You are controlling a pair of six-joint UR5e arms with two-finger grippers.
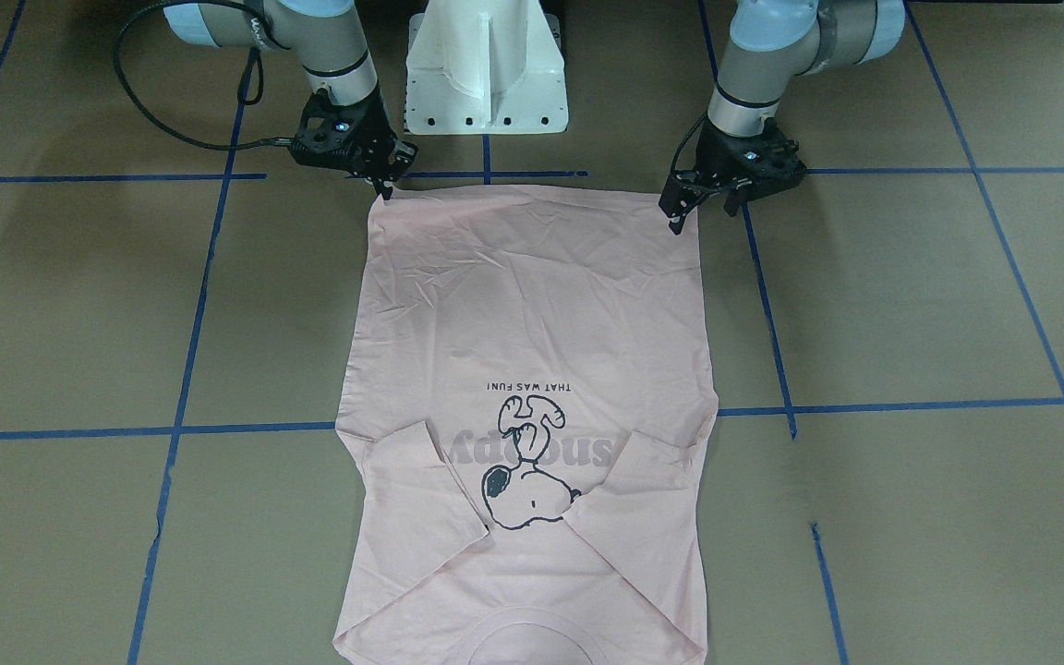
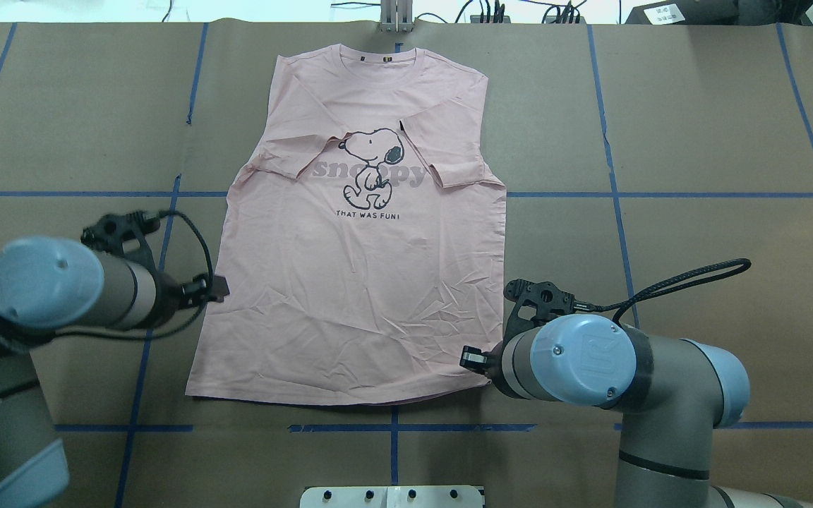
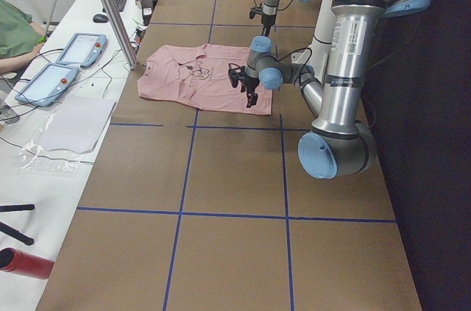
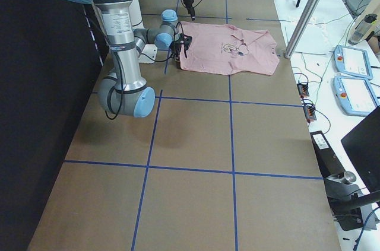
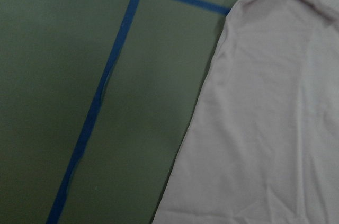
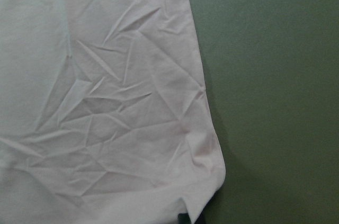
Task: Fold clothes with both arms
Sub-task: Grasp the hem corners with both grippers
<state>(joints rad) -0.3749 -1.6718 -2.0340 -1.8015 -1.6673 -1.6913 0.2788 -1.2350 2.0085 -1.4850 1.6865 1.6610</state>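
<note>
A pale pink T-shirt (image 1: 532,305) lies flat, front up, on the brown table, with both sleeves folded in over the black cartoon dog (image 2: 371,166). Its hem is toward the robot. My left gripper (image 1: 704,212) is open at the hem's left corner, with one fingertip (image 1: 675,220) at the shirt's edge. Its wrist view shows the shirt's side edge (image 5: 265,128) but no fingers. My right gripper (image 1: 385,189) is down at the other hem corner (image 6: 212,176). Its fingers look closed together on the cloth, and a dark tip (image 6: 185,218) shows there.
The white pedestal base (image 1: 486,74) stands just behind the hem. Blue tape lines (image 1: 190,305) cross the brown table. A metal pole (image 3: 110,9) and tablets (image 3: 77,50) stand on the side table beyond the collar.
</note>
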